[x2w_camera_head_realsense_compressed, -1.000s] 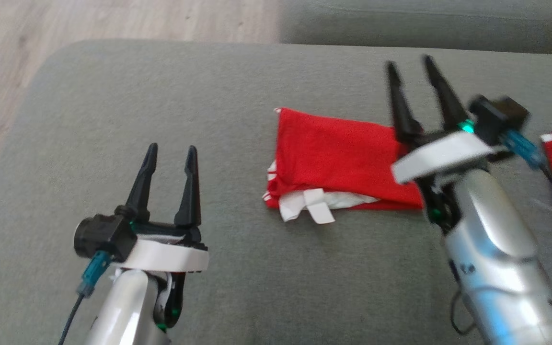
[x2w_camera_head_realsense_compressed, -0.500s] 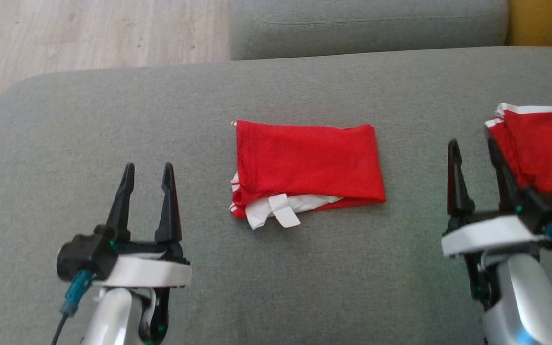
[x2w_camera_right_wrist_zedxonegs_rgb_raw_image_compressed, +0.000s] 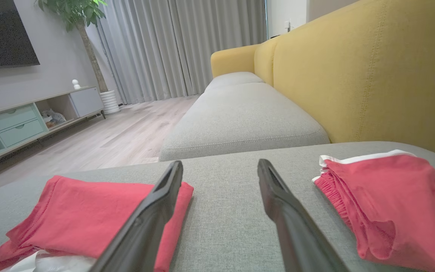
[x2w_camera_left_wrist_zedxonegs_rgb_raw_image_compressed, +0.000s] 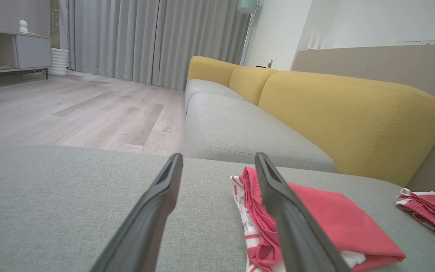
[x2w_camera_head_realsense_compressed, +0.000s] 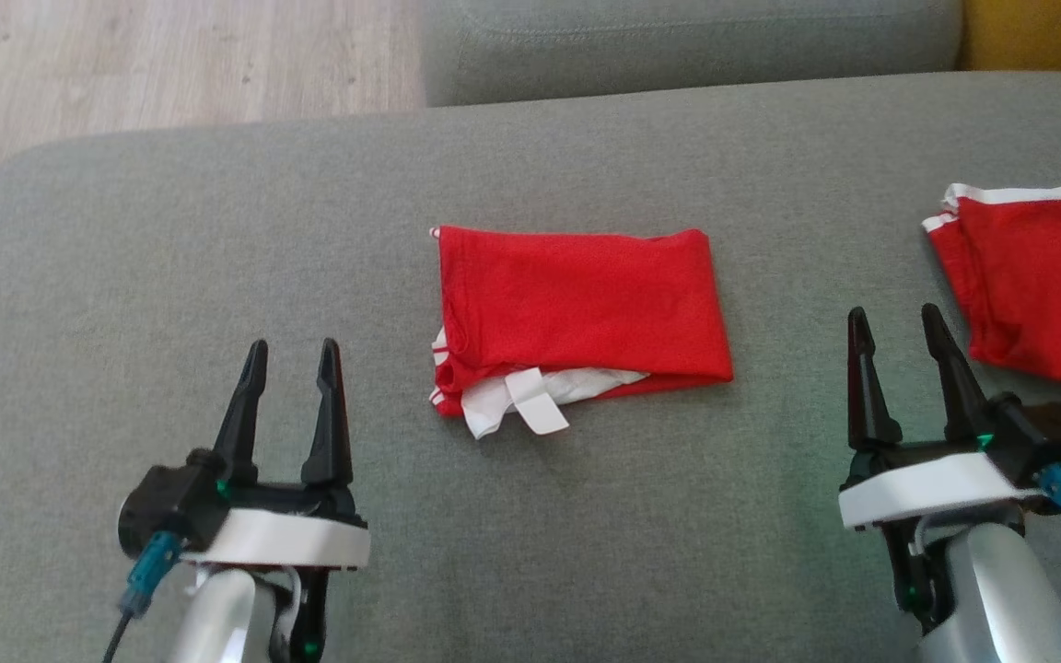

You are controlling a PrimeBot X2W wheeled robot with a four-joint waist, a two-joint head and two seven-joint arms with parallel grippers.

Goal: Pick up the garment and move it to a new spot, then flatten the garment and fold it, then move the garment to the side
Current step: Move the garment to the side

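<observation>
The left end effector (x2w_camera_head_realsense_compressed: 293,345) and right end effector (x2w_camera_head_realsense_compressed: 892,311) are wide and empty. Each should pinch one end of the folded garment (x2w_camera_head_realsense_compressed: 586,299), and both should lift together.

soft matt red cloth garment (x2w_camera_head_realsense_compressed: 586,304) on coarse-woven grey cushion (x2w_camera_head_realsense_compressed: 217,258).

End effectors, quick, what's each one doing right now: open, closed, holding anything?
Left end effector: open, holding nothing.
Right end effector: open, holding nothing, clear of the folded red garment.
</observation>
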